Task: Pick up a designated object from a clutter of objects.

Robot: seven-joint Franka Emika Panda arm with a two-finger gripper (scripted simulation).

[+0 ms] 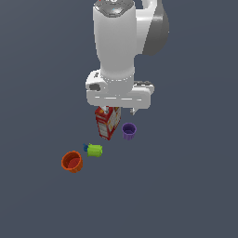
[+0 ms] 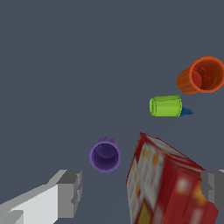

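Observation:
The lime-green cup [image 1: 95,150] lies on its side on the grey floor, between the orange-red cup [image 1: 72,161] and the red printed carton [image 1: 107,123]. A tiny blue piece [image 1: 85,148] touches its far side. The purple cup [image 1: 128,131] stands to the carton's right in the exterior view. My gripper [image 1: 120,111] is open and empty, hovering over the carton and apart from the green cup. In the wrist view the green cup [image 2: 166,106] shows beyond the carton [image 2: 168,183], with the blue piece [image 2: 187,111], orange-red cup [image 2: 202,75] and purple cup [image 2: 105,155]. My gripper [image 2: 142,188] shows its fingers [image 2: 70,192] wide apart.
The plain dark grey floor [image 1: 186,186] stretches around the small cluster. The arm's white body [image 1: 116,42] rises above the carton and hides the floor behind it.

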